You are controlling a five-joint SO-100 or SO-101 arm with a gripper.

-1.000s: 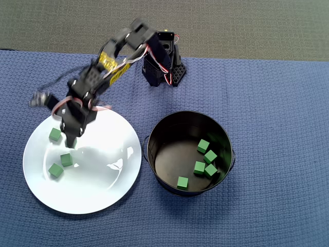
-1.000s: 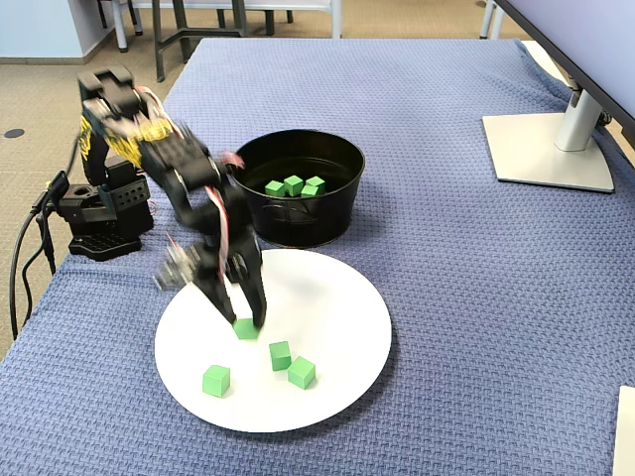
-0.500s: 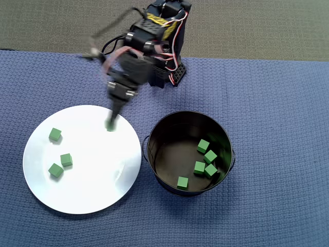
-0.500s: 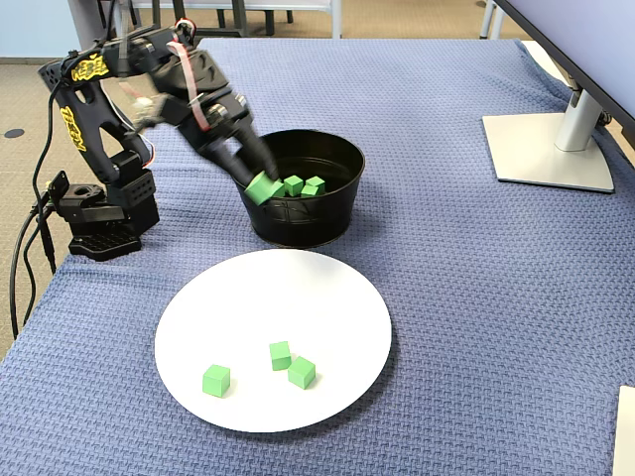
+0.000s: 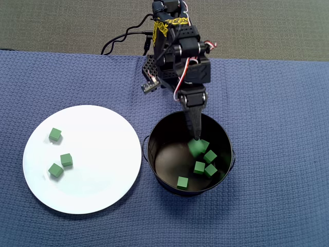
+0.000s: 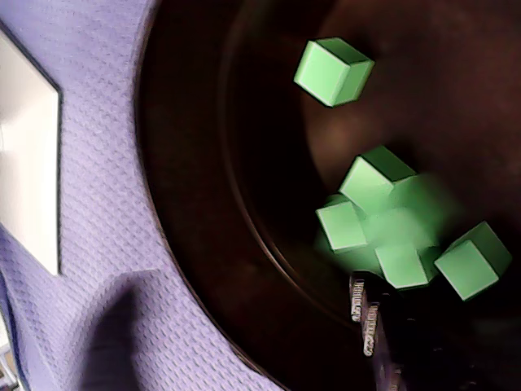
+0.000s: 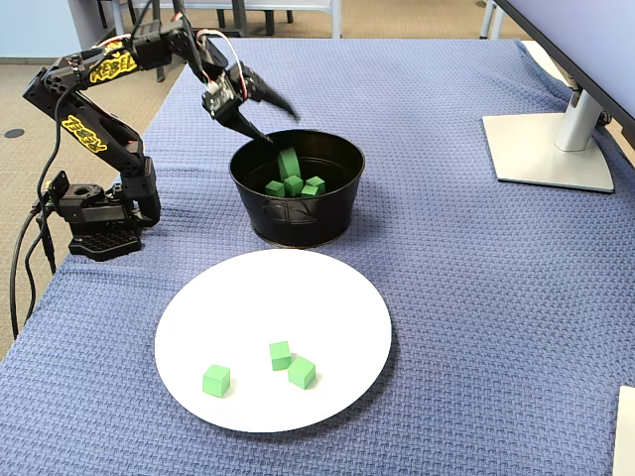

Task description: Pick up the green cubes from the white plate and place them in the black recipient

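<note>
Blue woven cloth covers the table, with a monitor stand far off to the gripper's side in the fixed view. Above the pot hangs the gripper, its fingers spread apart and gripping nothing. Just below it, a blurred cube is in mid-air inside the pot, over the cubes resting on the bottom. Well away from the gripper, three more cubes lie on the plate.
</note>
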